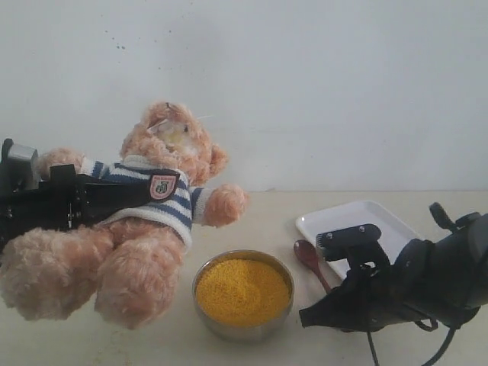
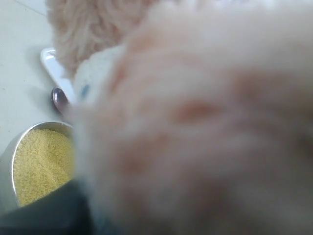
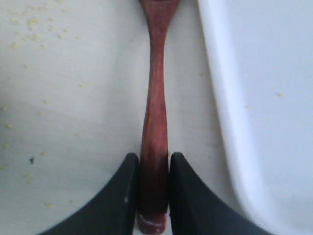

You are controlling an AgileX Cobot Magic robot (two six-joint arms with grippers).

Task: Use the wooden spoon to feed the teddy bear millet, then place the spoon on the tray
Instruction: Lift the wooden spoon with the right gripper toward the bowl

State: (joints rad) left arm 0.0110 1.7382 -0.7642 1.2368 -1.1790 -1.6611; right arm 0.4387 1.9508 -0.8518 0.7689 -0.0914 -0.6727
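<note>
The teddy bear (image 1: 156, 221) is held up over the left of the table, and its fur (image 2: 195, 122) fills the left wrist view. My left gripper (image 1: 152, 191) reaches across its striped chest and is shut on its body. One dark finger (image 2: 49, 215) shows beside the fur. The millet (image 1: 242, 291) fills a steel bowl (image 1: 252, 332) in front of the bear. The wooden spoon (image 1: 309, 258) lies flat on the table between bowl and tray (image 1: 381, 221). My right gripper (image 3: 152, 159) is shut on the end of the spoon's handle (image 3: 155, 98), low over the table.
Loose millet grains (image 3: 34, 22) lie scattered on the tabletop beside the spoon. The tray's rim (image 3: 220, 98) runs close along the spoon handle. A plain white wall (image 1: 320, 91) stands behind the table. The bowl (image 2: 10, 156) sits close below the bear.
</note>
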